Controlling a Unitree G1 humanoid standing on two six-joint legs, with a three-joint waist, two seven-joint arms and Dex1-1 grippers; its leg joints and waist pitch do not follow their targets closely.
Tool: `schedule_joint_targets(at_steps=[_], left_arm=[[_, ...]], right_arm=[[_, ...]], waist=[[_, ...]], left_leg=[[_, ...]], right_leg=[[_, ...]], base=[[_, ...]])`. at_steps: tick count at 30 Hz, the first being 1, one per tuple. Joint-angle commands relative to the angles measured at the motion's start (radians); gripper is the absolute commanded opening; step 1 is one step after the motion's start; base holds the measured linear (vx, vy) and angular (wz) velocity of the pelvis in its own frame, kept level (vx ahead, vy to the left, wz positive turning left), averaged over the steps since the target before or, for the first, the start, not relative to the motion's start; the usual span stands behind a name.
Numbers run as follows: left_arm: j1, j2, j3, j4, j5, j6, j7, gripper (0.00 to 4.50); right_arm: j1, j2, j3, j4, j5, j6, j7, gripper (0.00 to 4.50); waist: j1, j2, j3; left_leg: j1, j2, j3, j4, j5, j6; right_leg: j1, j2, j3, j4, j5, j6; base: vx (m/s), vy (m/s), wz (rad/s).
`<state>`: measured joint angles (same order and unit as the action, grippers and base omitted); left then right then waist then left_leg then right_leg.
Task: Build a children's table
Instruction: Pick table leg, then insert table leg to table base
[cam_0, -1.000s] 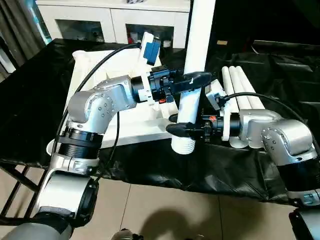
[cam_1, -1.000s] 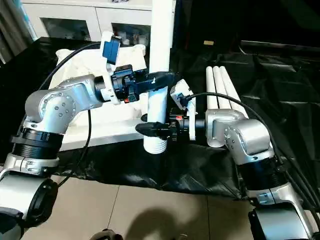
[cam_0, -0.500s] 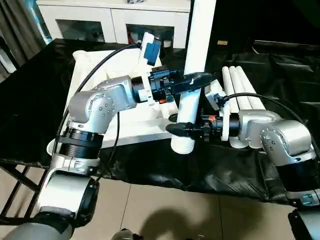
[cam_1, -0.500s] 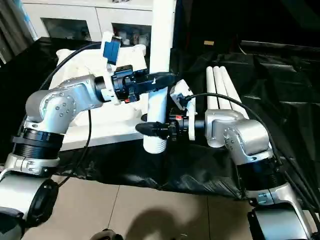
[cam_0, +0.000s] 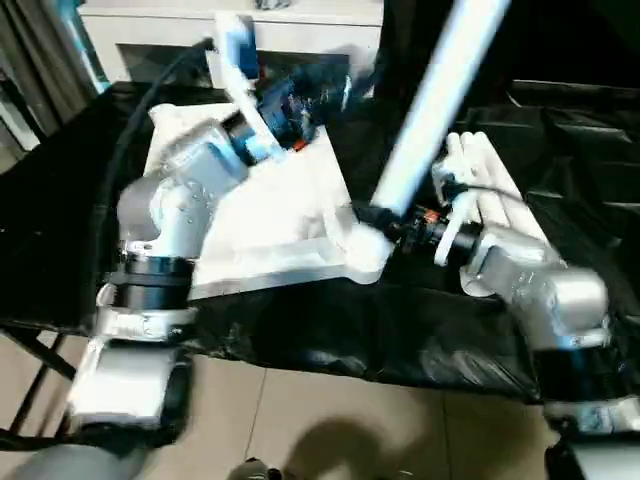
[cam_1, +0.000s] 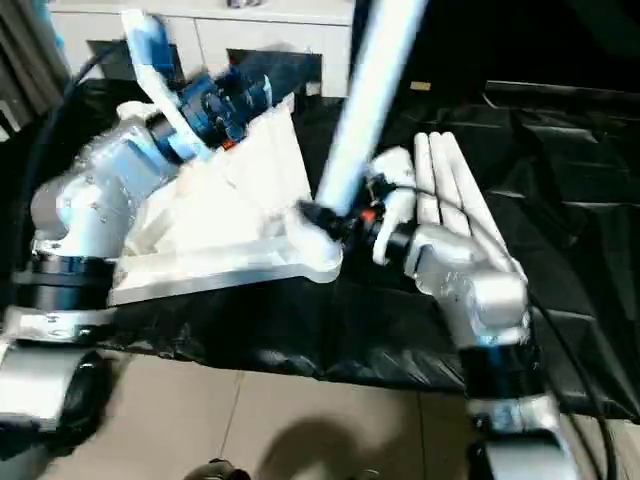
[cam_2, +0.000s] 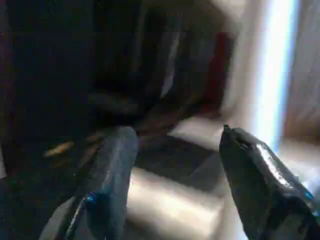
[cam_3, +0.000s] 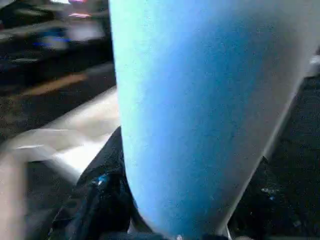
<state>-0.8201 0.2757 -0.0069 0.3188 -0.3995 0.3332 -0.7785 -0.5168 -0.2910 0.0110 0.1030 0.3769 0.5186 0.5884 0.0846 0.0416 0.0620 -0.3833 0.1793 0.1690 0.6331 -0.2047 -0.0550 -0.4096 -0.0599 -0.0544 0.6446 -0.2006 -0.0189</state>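
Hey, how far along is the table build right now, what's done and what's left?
Early going. The tabletop lies underside up on the black sheet. In hand: the right gripper holds one leg, tilted, its lower end at the near corner socket; whether it is seated is unclear. The left gripper has its jaws open and is clear of the leg. Left: the other legs lie loose on the sheet.

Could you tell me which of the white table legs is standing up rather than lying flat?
The leg in the right hand, leaning over the tabletop's near corner; the spare legs lie flat on the black sheet.
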Motion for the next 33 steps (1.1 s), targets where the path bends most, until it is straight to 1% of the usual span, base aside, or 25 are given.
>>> schedule_joint_targets(at_steps=[1,2,3,4,5,6,7,8,9,10,11,12,13,15,16,17,20,21,22,23,24,28,29,31,33], left_arm=[[0.051,0.023,-0.062,0.039,0.101,-0.063,-0.015,3.02],[0.081,0.042,-0.093,0.044,0.120,-0.081,-0.054,3.02],[0.101,0.050,-0.109,0.048,0.126,-0.090,-0.080,3.02],[0.120,0.055,-0.121,0.053,0.125,-0.084,-0.099,3.02],[0.153,0.072,-0.164,0.068,0.126,-0.087,-0.170,3.02],[0.153,0.072,-0.164,0.068,0.126,-0.087,-0.170,3.02],[0.164,0.079,-0.185,0.085,0.131,-0.090,-0.203,3.02],[0.165,0.080,-0.188,0.091,0.133,-0.089,-0.205,3.02],[0.166,0.085,-0.204,0.113,0.153,-0.103,-0.209,3.02],[0.164,0.089,-0.221,0.144,0.170,-0.121,-0.228,3.02],[0.160,0.089,-0.226,0.165,0.183,-0.136,-0.230,3.02],[0.136,0.091,-0.252,0.270,0.246,-0.214,-0.239,3.02],[0.119,0.087,-0.255,0.319,0.262,-0.226,-0.241,3.02],[0.077,0.085,-0.258,0.434,0.306,-0.287,-0.206,3.02],[0.069,0.086,-0.257,0.455,0.306,-0.291,-0.204,3.02],[0.061,0.087,-0.258,0.472,0.307,-0.296,-0.203,3.02],[0.041,0.099,-0.266,0.531,0.313,-0.308,-0.229,3.02],[0.035,0.099,-0.268,0.552,0.320,-0.322,-0.233,2.84],[0.031,0.096,-0.267,0.565,0.320,-0.325,-0.244,2.84],[0.024,0.090,-0.263,0.590,0.323,-0.336,-0.254,2.74],[0.010,0.086,-0.254,0.629,0.326,-0.353,-0.269,2.67],[-0.003,0.082,-0.253,0.679,0.343,-0.379,-0.293,2.36],[-0.006,0.083,-0.256,0.691,0.350,-0.388,-0.295,2.36],[-0.013,0.082,-0.263,0.715,0.360,-0.401,-0.300,2.13],[-0.020,0.079,-0.262,0.730,0.365,-0.411,-0.303,2.02]], right_arm=[[-0.002,0.006,-0.008,0.008,-0.048,-0.032,-0.060,1.90],[0.003,0.022,-0.018,0.014,-0.044,-0.036,-0.077,1.90],[0.006,0.028,-0.021,0.019,-0.042,-0.040,-0.083,1.90],[0.011,0.031,-0.022,0.026,-0.046,-0.050,-0.091,1.90],[0.020,0.032,-0.023,0.041,-0.048,-0.059,-0.093,1.90],[0.020,0.032,-0.023,0.041,-0.048,-0.059,-0.093,1.90],[0.028,0.033,-0.023,0.043,-0.045,-0.060,-0.088,1.90],[0.029,0.033,-0.022,0.043,-0.046,-0.062,-0.088,1.90],[0.035,0.031,-0.019,0.042,-0.049,-0.063,-0.086,1.90],[0.044,0.024,-0.010,0.038,-0.054,-0.066,-0.075,1.90],[0.045,0.024,-0.008,0.039,-0.057,-0.068,-0.074,1.90],[0.052,0.021,0.001,0.038,-0.065,-0.071,-0.063,1.90],[0.053,0.017,0.005,0.039,-0.067,-0.076,-0.053,1.90],[0.047,0.017,0.001,0.059,-0.071,-0.089,-0.052,1.90],[0.047,0.016,0.003,0.062,-0.072,-0.090,-0.049,1.90],[0.046,0.011,0.006,0.065,-0.076,-0.094,-0.047,1.90],[0.041,0.005,0.015,0.065,-0.077,-0.089,-0.036,1.90],[0.041,0.004,0.014,0.064,-0.078,-0.088,-0.035,1.90],[0.042,0.002,0.010,0.064,-0.078,-0.087,-0.033,1.90],[0.043,0.001,0.007,0.064,-0.080,-0.088,-0.031,1.90],[0.032,0.003,0.006,0.077,-0.087,-0.089,-0.033,1.90],[0.007,0.003,0.010,0.104,-0.096,-0.097,-0.031,1.90],[0.003,0.003,0.013,0.109,-0.098,-0.099,-0.029,1.90],[-0.010,0.001,0.015,0.119,-0.099,-0.100,-0.023,1.90],[-0.016,0.001,0.016,0.124,-0.101,-0.102,-0.020,1.90]], waist=[[-0.002,-0.009,-0.082],[-0.005,-0.015,-0.084],[-0.002,-0.012,-0.085],[-0.006,-0.022,-0.083],[0.000,-0.021,-0.084],[0.002,-0.017,-0.083],[0.004,-0.015,-0.082],[0.004,-0.012,-0.082],[0.004,-0.008,-0.081],[0.005,-0.012,-0.081],[0.007,-0.011,-0.080],[0.008,0.001,-0.080],[0.005,-0.006,-0.081],[0.003,-0.005,-0.081],[0.004,-0.005,-0.083],[0.002,-0.011,-0.083],[0.004,-0.010,-0.084],[0.003,-0.008,-0.083],[0.002,-0.010,-0.083],[0.003,-0.008,-0.082],[0.004,-0.010,-0.083],[0.003,-0.009,-0.082],[0.003,-0.009,-0.082],[0.003,-0.009,-0.084],[0.004,-0.010,-0.083]], left_leg=[[0.008,0.034,-0.014,-0.070,-0.030,-0.001],[0.007,0.032,-0.012,-0.070,-0.030,0.001],[0.008,0.034,-0.014,-0.071,-0.029,0.004],[0.006,0.035,-0.011,-0.073,-0.033,0.011],[0.010,0.037,-0.011,-0.072,-0.035,0.014],[0.008,0.037,-0.012,-0.074,-0.034,0.015],[0.011,0.039,-0.010,-0.074,-0.039,0.015],[0.011,0.039,-0.010,-0.073,-0.039,0.015],[0.014,0.041,-0.009,-0.073,-0.047,0.015],[0.014,0.040,-0.009,-0.074,-0.054,0.016],[0.012,0.039,-0.010,-0.076,-0.053,0.016],[0.011,0.036,-0.012,-0.074,-0.052,0.018],[0.014,0.036,-0.011,-0.075,-0.066,0.011],[0.011,0.033,-0.012,-0.075,-0.071,0.005],[0.011,0.038,-0.015,-0.076,-0.068,-0.001],[0.010,0.037,-0.014,-0.076,-0.068,0.001],[0.011,0.037,-0.013,-0.074,-0.057,0.010],[0.010,0.038,-0.014,-0.075,-0.058,0.014],[0.011,0.038,-0.013,-0.074,-0.062,0.018],[0.012,0.037,-0.012,-0.074,-0.060,0.021],[0.012,0.038,-0.012,-0.073,-0.060,0.022],[0.013,0.040,-0.012,-0.074,-0.071,0.020],[0.013,0.040,-0.012,-0.074,-0.070,0.021],[0.013,0.041,-0.013,-0.074,-0.064,0.023],[0.013,0.042,-0.013,-0.074,-0.059,0.027]], right_leg=[[0.073,-0.070,0.047,-0.074,-0.065,-0.176],[0.073,-0.070,0.048,-0.073,-0.055,-0.181],[0.071,-0.073,0.049,-0.072,-0.055,-0.184],[0.070,-0.072,0.049,-0.074,-0.055,-0.190],[0.066,-0.076,0.049,-0.072,-0.060,-0.199],[0.067,-0.078,0.049,-0.070,-0.064,-0.202],[0.062,-0.076,0.050,-0.072,-0.064,-0.206],[0.062,-0.075,0.050,-0.069,-0.058,-0.208],[0.059,-0.075,0.050,-0.070,-0.054,-0.212],[0.060,-0.074,0.050,-0.071,-0.049,-0.213],[0.063,-0.076,0.050,-0.070,-0.048,-0.210],[0.061,-0.075,0.049,-0.075,-0.054,-0.203],[0.064,-0.074,0.050,-0.076,-0.056,-0.193],[0.067,-0.075,0.049,-0.078,-0.053,-0.188],[0.070,-0.080,0.050,-0.072,-0.030,-0.201],[0.070,-0.080,0.049,-0.073,-0.028,-0.204],[0.069,-0.080,0.049,-0.070,-0.014,-0.218],[0.069,-0.081,0.049,-0.068,-0.010,-0.225],[0.069,-0.081,0.050,-0.071,-0.013,-0.227],[0.068,-0.080,0.050,-0.072,-0.014,-0.230],[0.069,-0.081,0.050,-0.072,-0.013,-0.232],[0.068,-0.084,0.050,-0.072,-0.025,-0.244],[0.068,-0.082,0.050,-0.073,-0.023,-0.245],[0.070,-0.084,0.050,-0.069,-0.009,-0.246],[0.070,-0.084,0.050,-0.069,-0.001,-0.248]], base=[[0.000,0.000,0.00],[0.000,0.000,0.00],[0.000,0.000,0.00],[0.000,0.000,0.00],[0.000,0.000,0.00],[0.000,0.000,0.00],[0.000,0.000,0.00],[0.000,0.000,0.00],[0.000,0.000,0.00],[0.000,0.000,0.00],[0.000,0.000,0.00],[0.000,0.000,0.00],[0.000,0.000,0.00],[0.000,0.000,0.00],[0.000,0.000,0.00],[0.000,0.000,0.00],[0.000,0.000,0.00],[0.000,0.000,0.00],[0.000,0.000,0.00],[0.000,0.000,0.00],[0.000,0.000,0.00],[0.000,0.000,0.00],[0.000,0.000,0.00],[0.000,0.000,0.00],[0.000,0.000,0.00]])
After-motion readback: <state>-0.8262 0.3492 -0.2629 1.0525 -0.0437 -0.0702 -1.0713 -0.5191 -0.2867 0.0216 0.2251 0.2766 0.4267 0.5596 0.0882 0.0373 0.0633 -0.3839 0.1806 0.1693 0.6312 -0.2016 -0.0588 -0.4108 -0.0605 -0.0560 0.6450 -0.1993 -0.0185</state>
